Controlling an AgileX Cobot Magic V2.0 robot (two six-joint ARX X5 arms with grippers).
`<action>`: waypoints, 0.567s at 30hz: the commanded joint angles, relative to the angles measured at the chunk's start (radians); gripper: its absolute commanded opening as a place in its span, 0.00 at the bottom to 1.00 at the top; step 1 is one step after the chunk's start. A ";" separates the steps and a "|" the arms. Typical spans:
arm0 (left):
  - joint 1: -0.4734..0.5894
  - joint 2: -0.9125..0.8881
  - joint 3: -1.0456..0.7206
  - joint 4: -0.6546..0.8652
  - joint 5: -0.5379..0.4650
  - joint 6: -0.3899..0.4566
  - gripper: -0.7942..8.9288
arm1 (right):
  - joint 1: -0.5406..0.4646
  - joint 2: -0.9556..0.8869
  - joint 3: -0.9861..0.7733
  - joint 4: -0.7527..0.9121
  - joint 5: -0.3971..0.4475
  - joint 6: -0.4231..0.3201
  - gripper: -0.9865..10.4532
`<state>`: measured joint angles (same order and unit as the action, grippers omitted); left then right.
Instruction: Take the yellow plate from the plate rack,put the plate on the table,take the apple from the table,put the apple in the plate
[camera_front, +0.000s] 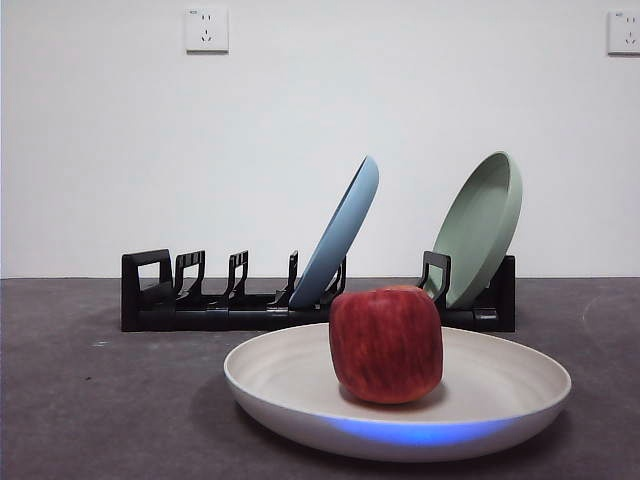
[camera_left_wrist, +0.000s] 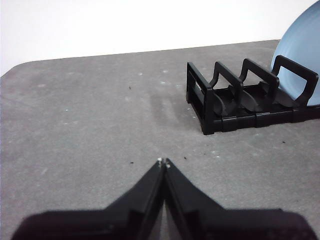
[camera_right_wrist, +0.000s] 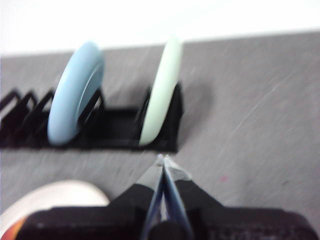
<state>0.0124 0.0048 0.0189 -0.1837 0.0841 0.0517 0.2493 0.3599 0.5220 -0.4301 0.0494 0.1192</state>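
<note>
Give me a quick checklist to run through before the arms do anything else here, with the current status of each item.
1. Yellow plate out of the plate rack and flat on the table: ok.
2. Apple resting inside the yellow plate, upright, near its middle: ok.
3. Left gripper shut, holding nothing, over bare table short of the rack's end: ok.
4. Right gripper shut and empty, off the apple: ok, though that view is blurred.
5. Light blue plate and sage green plate seated in the rack, leaning: ok.
6. No arm above the yellow plate in the front view: ok.
</note>
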 joint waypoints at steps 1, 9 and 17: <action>0.002 -0.003 -0.016 0.007 -0.004 -0.006 0.08 | -0.054 -0.060 -0.066 0.047 0.002 -0.027 0.09; 0.002 -0.003 -0.016 0.007 -0.004 -0.006 0.08 | -0.169 -0.242 -0.333 0.289 -0.113 -0.084 0.09; 0.002 -0.003 -0.016 0.007 -0.004 -0.006 0.08 | -0.173 -0.360 -0.492 0.293 -0.129 -0.048 0.09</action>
<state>0.0124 0.0048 0.0189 -0.1833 0.0841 0.0517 0.0780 0.0074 0.0406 -0.1493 -0.0788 0.0563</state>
